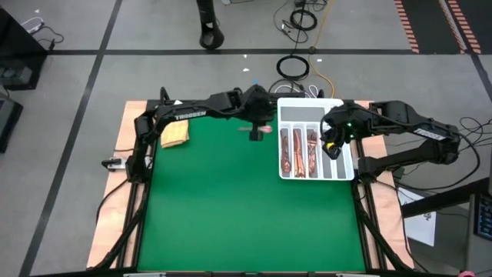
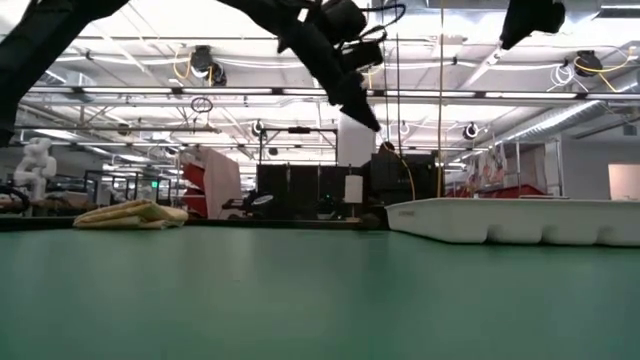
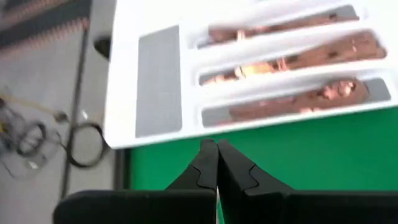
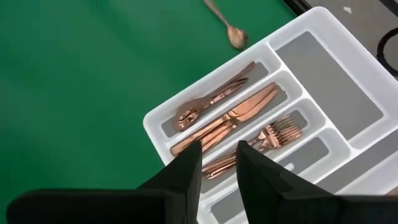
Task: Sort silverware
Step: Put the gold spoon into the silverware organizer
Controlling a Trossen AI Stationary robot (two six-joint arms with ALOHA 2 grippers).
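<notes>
The left gripper is shut tight, just beside the long white plastic tray, near the top middle of the high view. One small shiny copper spoon is still out of the tray, right by this gripper. I cannot tell if the gripper holds it; no spoon shows between its fingers.

I think the job now is to get this spoon into the tray. A thin, smooth handle can slip, so the hold should be checked first. The spoon belongs in the slot nearest the green, where the other spoons lie.

The other shiny copper silverware lies in three long slots: spoons, knives, forks.

The right gripper hangs over the tray, fingers apart and empty.

The green tabletop looks flat and soft.
</notes>
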